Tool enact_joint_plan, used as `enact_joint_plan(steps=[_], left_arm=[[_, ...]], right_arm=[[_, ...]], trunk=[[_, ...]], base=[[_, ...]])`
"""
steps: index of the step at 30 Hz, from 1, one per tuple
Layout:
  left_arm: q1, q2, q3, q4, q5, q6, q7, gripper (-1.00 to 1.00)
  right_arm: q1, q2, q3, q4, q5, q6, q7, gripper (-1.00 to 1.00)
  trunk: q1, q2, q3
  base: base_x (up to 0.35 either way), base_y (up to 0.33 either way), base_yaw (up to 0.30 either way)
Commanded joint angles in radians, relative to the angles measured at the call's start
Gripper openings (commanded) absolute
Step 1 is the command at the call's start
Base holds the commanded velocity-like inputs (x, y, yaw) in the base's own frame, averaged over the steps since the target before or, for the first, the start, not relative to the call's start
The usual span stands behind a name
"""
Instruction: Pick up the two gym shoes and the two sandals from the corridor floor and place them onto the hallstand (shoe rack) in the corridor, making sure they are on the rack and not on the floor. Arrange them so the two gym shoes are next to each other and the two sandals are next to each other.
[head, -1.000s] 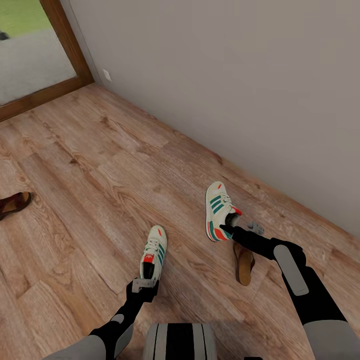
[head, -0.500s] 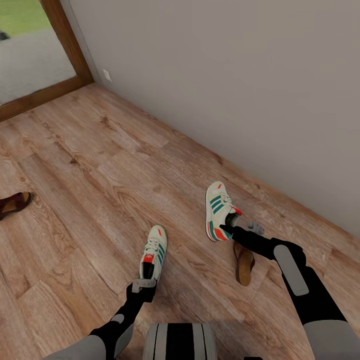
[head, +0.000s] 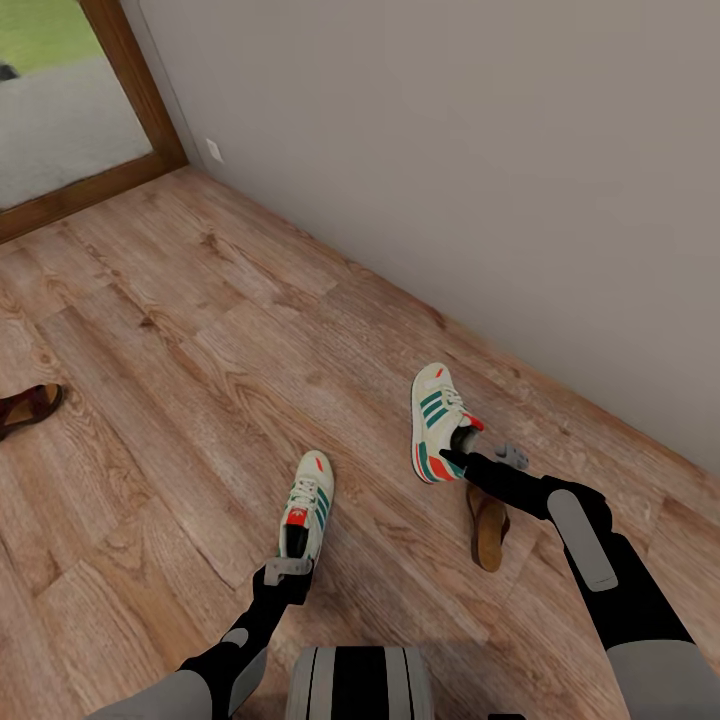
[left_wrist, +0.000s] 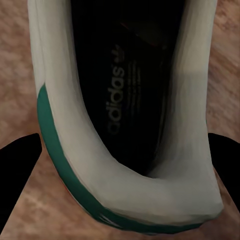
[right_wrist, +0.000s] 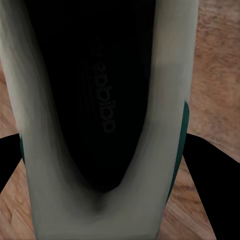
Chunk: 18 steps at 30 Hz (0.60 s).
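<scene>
Cream-white leather marks both gym shoes, seen against the wood-plank corridor floor (head: 180, 330). The left gym shoe (head: 308, 505) is near the robot, its toe pointing away, with the left gripper (head: 288, 568) set at its heel. From the left wrist, that shoe's heel collar (left_wrist: 125, 200) sits between two dark fingertips (left_wrist: 17, 175), one on each side of the heel; the jaws stand wide around the heel, and I cannot tell whether they press on it.

The right gripper (head: 478, 458) reaches the heel of the right gym shoe (head: 435, 420), which is farther off, its toe also pointing away. The right wrist camera looks into this shoe's dark opening (right_wrist: 95, 115), with dark fingertips (right_wrist: 205, 175) flanking the heel on both sides; the jaws are spread about the heel, and contact is unclear.

Just near of the right shoe, partly under the right forearm, a tan-insoled sandal (head: 489, 527) lies on the planks. The second sandal (head: 28, 408), dark brown, lies well apart at the far left edge of the head view. A wood-framed glass door (head: 70, 110) stands at the far left corner.
</scene>
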Motion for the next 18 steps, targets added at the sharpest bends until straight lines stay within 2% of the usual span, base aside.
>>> enact_joint_plan(steps=[1, 18], left_arm=[[0.000, 0.000, 0.001, 0.001, -0.002, -0.003, 0.000, -1.00], [0.000, 0.001, -0.001, -0.001, -0.004, -0.002, 0.000, -1.00]], right_arm=[[0.000, 0.000, -0.001, 0.000, 0.004, 0.004, 0.005, -1.00], [0.000, 0.000, -0.001, 0.001, 0.005, 0.004, 0.005, -1.00]], trunk=[[0.000, 0.000, -0.001], [-0.008, 0.004, 0.065]], base=[[0.000, 0.000, 0.000], [0.000, 0.000, 0.000]])
